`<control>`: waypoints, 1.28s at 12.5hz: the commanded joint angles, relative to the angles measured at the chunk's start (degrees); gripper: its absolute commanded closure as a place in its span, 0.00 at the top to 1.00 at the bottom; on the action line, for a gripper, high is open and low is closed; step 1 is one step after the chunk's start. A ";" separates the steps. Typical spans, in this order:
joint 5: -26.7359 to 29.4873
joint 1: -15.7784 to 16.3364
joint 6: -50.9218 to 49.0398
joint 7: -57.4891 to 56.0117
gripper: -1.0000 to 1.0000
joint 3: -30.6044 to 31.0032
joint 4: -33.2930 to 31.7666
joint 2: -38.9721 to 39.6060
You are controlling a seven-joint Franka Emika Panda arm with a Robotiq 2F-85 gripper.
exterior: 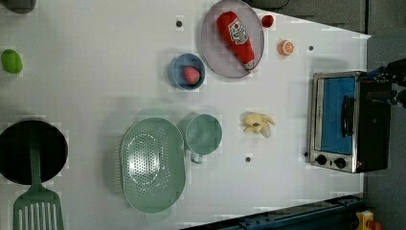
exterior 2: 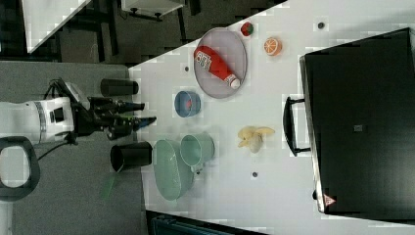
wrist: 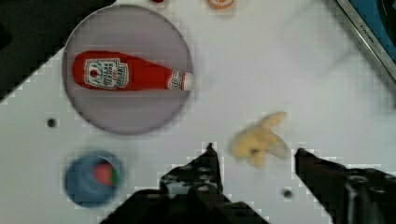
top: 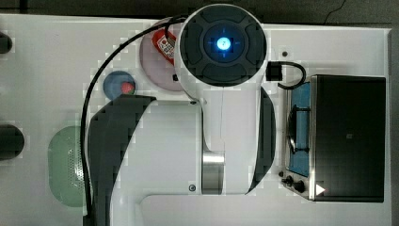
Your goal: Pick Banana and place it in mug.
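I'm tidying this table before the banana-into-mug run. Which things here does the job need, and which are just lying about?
Needed:
banana, lying loose on the table
mug, upright beside the colander
pincer, open above the banana

Lying about:
colander
blue cup with a strawberry inside
plate with the ketchup bottle on it
orange half
toaster oven
spatula

Arm (top: 188, 141): glossy white shells, dark grey joint covers. Round dark grey cap carries a glowing blue light (top: 223, 44). Brushed-metal band (top: 212, 172) on one link. Black cable (top: 94, 94) loops alongside. Gripper (exterior 2: 139, 113) black, with blue-tipped fingers (exterior 2: 147, 119).
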 commanded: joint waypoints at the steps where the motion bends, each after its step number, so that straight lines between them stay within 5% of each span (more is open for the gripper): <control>1: 0.57 -2.04 -9.38 5.86 0.80 -1.50 -4.33 -12.82; 3: 0.57 -2.00 -9.16 5.80 1.00 -1.46 -5.86 -12.52; 7: 0.57 -1.91 -3.65 0.34 1.00 -1.34 -12.29 -10.33; 16: 0.56 -1.88 16.60 -34.52 1.00 -0.91 -27.38 1.11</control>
